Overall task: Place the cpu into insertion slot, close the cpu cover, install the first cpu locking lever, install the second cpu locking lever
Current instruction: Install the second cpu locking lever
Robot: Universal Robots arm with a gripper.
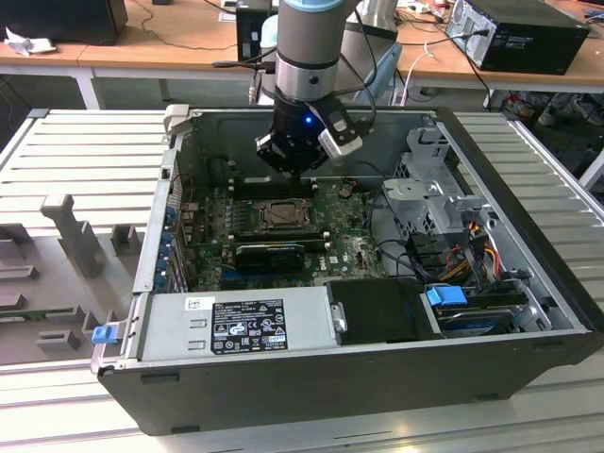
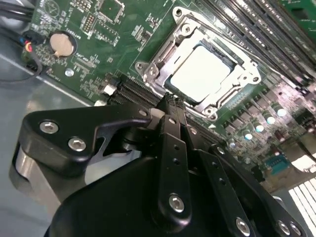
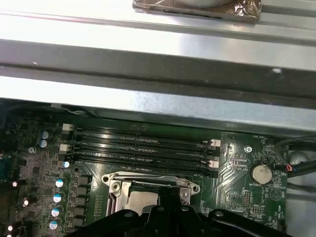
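1. Open computer case (image 1: 311, 377) lies on its side on a ribbed grey desk (image 1: 85, 160); green motherboard (image 1: 349, 247) faces up inside.
2. Arm hangs over the rear of the board; pincer (image 1: 300, 168) points down just above the insertion slot (image 1: 283, 215).
3. In the second wrist view the pincer (image 2: 170, 101) has its black fingers (image 2: 173, 148) pressed together, tips meeting, nothing between them.
4. The cpu (image 2: 201, 74) sits flat in the insertion slot (image 2: 148, 74), pale metal top up.
5. The cpu cover (image 2: 237, 79) lies down around the cpu, chip showing through its window.
6. Fingertips sit at the socket's rear edge; contact with the frame cannot be told.
7. First wrist view: long black memory slots (image 3: 140, 148) run just beyond the socket, coin battery (image 3: 260, 173) off to one side.
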